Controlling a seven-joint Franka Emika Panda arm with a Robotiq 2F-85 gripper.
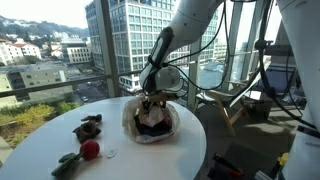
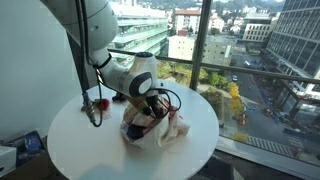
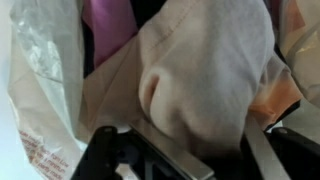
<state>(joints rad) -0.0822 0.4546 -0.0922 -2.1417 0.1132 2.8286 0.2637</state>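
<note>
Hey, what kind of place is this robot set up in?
Likely an upper-floor office or lab in a city high-rise. Floor-to-ceiling windows overlook office towers and streets far below, and the robot arm works at a round white table beside the glass, its hand over a plastic bag of cloth.

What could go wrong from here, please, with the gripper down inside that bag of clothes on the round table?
1. The beige cloth bulges right against the gripper; it could snag on a finger and be dragged out.
2. The thin plastic bag sits loose on the table, so it might lift or slide if the arm pulls up.
</note>
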